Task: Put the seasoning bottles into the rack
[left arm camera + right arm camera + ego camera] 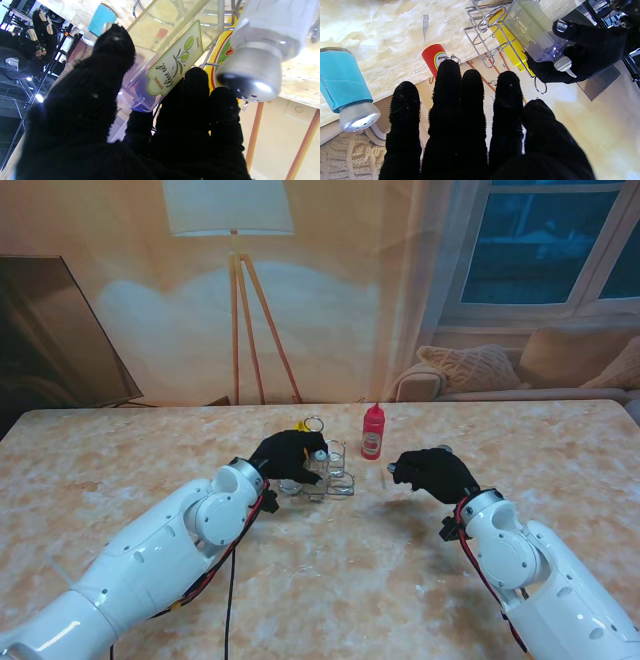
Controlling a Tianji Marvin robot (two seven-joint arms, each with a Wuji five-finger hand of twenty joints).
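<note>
Marbled in cream and tan, the counter [150, 460] runs wide before a sofa, a window and a tripod floor lamp [236, 280], and the work sits at its middle. Starting at the fingers [185, 105] of the left hand [285, 455]: they are curled round the neck end of a clear, square olive oil bottle [172, 62], thumb on one face and the others on the opposite one, with the white spout poking out past the palm in the right wrist view. That bottle is tilted with its base among the wire loops of the rack [482, 32], so I judge it is being fed into a compartment but is not yet seated upright. Beside it, a yellow bottle [510, 42] already lies within the rack's wires, and a clear shaker with a silver cap [252, 72] is close against the rack; whether that one is inside a ring I cannot tell. Farther right, the right hand [432, 470] hovers above the counter with its fingers [450, 100] straight, spread and holding nothing. Outward from it, the red ketchup bottle [372, 432] stands upright on the counter just right of the rack, and a blue-labelled shaker [343, 77] with a perforated metal cap stands apart from the rack near that hand. So, at a guess, one bottle is stowed, one is going in, and at least the ketchup and the blue shaker remain.
</note>
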